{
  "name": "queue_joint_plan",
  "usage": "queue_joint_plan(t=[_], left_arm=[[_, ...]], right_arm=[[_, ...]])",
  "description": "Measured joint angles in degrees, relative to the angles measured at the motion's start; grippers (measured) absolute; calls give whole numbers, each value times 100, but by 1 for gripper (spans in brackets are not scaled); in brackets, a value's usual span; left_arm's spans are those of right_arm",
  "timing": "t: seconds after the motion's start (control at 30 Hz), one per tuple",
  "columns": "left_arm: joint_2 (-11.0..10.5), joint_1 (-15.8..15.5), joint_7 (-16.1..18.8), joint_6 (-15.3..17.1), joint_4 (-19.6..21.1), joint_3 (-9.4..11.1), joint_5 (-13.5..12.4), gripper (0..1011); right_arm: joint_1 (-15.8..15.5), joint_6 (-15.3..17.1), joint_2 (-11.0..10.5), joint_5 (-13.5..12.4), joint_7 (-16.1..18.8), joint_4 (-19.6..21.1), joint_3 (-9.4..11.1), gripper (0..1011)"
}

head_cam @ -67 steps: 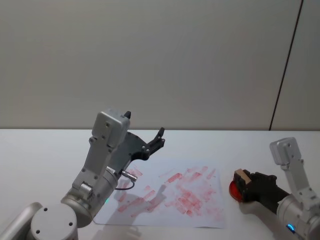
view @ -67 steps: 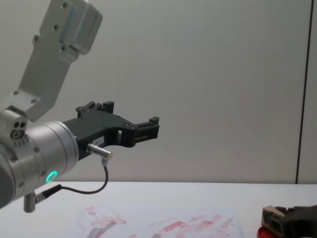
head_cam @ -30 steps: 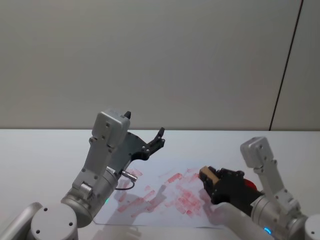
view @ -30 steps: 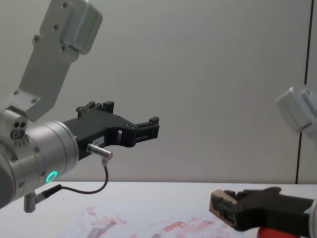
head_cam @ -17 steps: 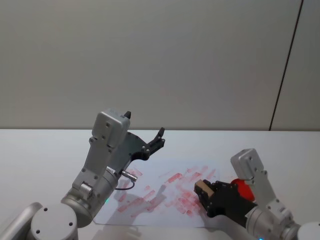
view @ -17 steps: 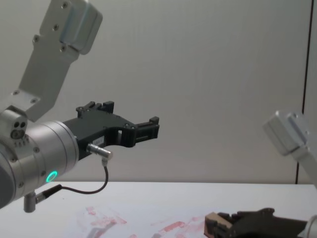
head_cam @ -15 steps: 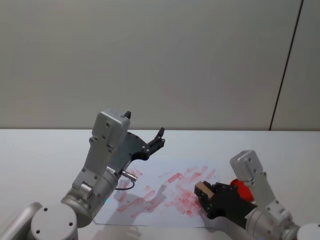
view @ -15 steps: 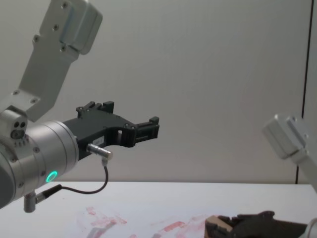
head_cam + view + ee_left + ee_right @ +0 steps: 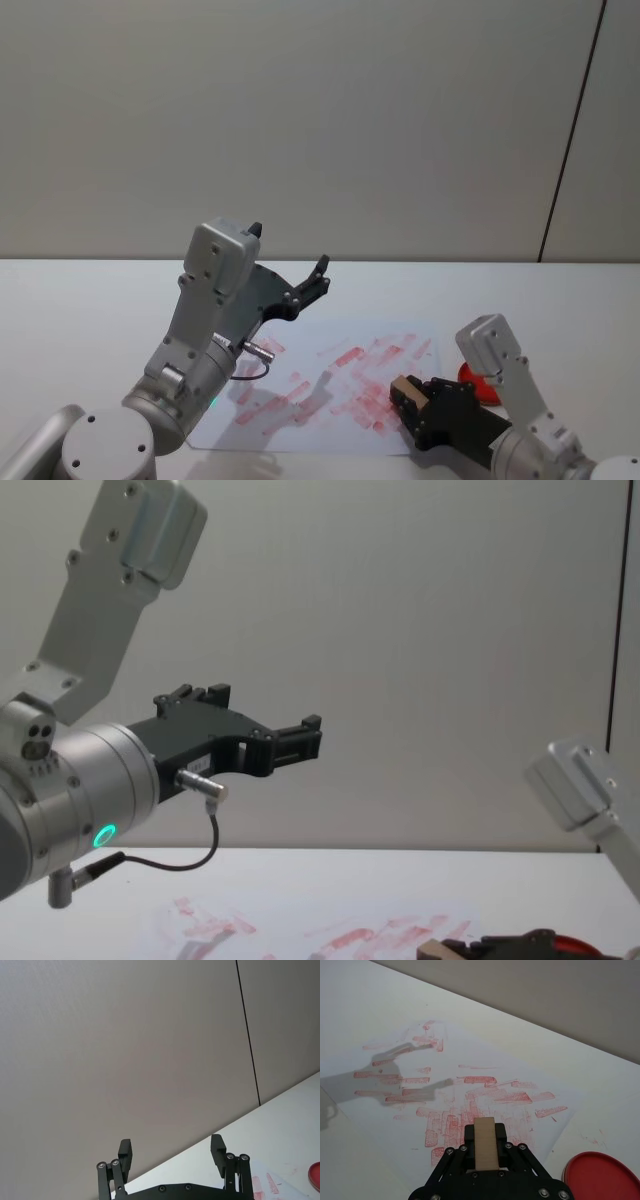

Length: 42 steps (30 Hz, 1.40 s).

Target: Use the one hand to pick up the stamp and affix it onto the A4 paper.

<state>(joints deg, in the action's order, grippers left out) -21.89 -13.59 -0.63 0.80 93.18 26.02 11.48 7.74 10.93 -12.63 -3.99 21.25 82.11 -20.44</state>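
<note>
The black 2-fingered right gripper (image 9: pixel 414 402) was clamped on the small tan wooden rectangular stamp (image 9: pixel 405 387), 1 finger on each long side, as the right wrist view showed (image 9: pixel 485 1142). It held the block low over the near right part of the white A4 paper smeared with red stamp marks (image 9: pixel 310 402), just left of the round red ink pad (image 9: pixel 471 377). Whether the stamp's face had met the sheet could not be told from these views.

The main risk appeared to be a poor print. The block lay at a slant in the grip (its far end stuck out past the fingers), so pressing down would likely land 1 edge first and leave a partial or dragged mark like the smears already there. The spot under it was crowded with old prints, so a new one could be lost among them.

A second risk was the sheet itself. It lay loose on the plain white tabletop (image 9: pixel 80 300), and any sideways motion during the press, or ink sticking on the lift, could slide or raise it.

The gripper was also close to the pad, so a swing right could knock it.

The left gripper (image 9: pixel 170 1144) hung idle in the air over the sheet's left side, fingers apart.
</note>
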Motion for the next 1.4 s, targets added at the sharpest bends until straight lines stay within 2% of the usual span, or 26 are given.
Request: queue_joint_plan(t=[0.57,0.73,1.07,1.4], left_arm=[[0,0,0,0,0,0,0,1002],[0,0,0,0,0,0,0,1002],[0,0,0,0,0,0,0,1003],[0,0,0,0,0,0,0,1003]], right_arm=[[14,-24,-8,11,18,-60,-10,217],[-3,-54,-31,-111,-23,12,15,217],[21,-210,-120,-487,-257,292,209,217],[50,-248,-241,-619,-373,331,379,217]])
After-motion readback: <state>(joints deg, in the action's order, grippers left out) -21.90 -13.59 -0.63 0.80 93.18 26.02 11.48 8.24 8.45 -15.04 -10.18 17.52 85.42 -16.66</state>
